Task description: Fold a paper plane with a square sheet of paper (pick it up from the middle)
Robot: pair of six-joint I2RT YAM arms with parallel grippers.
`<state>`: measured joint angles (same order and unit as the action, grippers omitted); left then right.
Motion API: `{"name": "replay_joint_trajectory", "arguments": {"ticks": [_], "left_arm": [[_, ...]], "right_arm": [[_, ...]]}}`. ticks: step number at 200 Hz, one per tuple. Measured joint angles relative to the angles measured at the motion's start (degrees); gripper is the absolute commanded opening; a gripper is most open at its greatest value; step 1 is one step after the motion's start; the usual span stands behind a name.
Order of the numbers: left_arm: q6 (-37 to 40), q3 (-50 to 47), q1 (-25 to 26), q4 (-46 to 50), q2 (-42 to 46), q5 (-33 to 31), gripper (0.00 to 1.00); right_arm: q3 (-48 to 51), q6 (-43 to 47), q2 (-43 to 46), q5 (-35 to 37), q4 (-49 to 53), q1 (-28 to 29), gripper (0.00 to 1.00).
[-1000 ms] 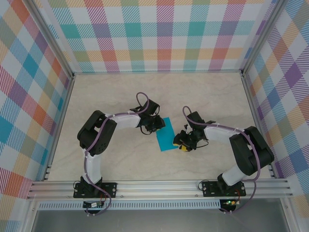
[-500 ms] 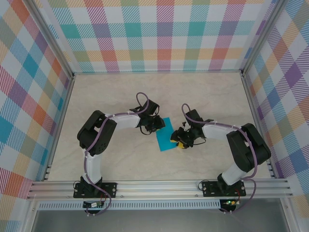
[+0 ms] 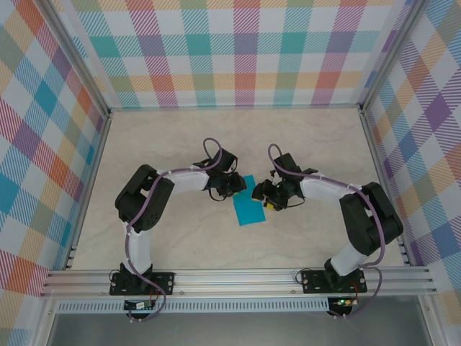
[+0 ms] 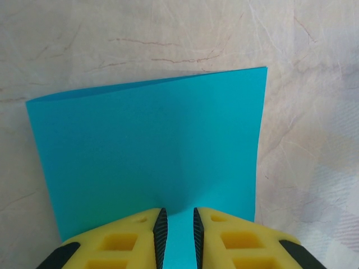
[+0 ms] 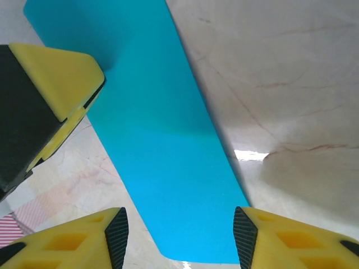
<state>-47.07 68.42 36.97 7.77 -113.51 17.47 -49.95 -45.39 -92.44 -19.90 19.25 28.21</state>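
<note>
Folded teal-blue square sheet of paper lay mid-table, one edge under near-closed left gripper; right gripper straddled it, jaws apart, gripping nothing. Probably early fold; next, pressing crease flat

- Two arms: white link shells, bulky black joint housings.
- Purple cable along each, looping free near the wrist.
- Black base plates on a silver rail; a small green light under the right base.
- Left gripper: yellow fingers with cut-out pockets, ribbed black pads on the inner faces.
- Right gripper: same yellow fingers, black ribbed pads, black tips at the outer corners.
</note>
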Motion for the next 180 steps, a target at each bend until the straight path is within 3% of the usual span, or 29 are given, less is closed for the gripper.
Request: {"name": "replay_joint_trajectory", "arguments": {"ticks": [73,180], "left_arm": [[0.0,-0.5,0.0,-0.7,0.1,0.0,0.23],[0.0,-0.5,0.0,-0.9,0.1,0.5,0.23]], "right_arm": [[1.0,1.4,-3.5,-2.1,0.5,0.5,0.48],[-0.9,0.6,-4.5,-1.0,2.5,1.3,0.49]]}}
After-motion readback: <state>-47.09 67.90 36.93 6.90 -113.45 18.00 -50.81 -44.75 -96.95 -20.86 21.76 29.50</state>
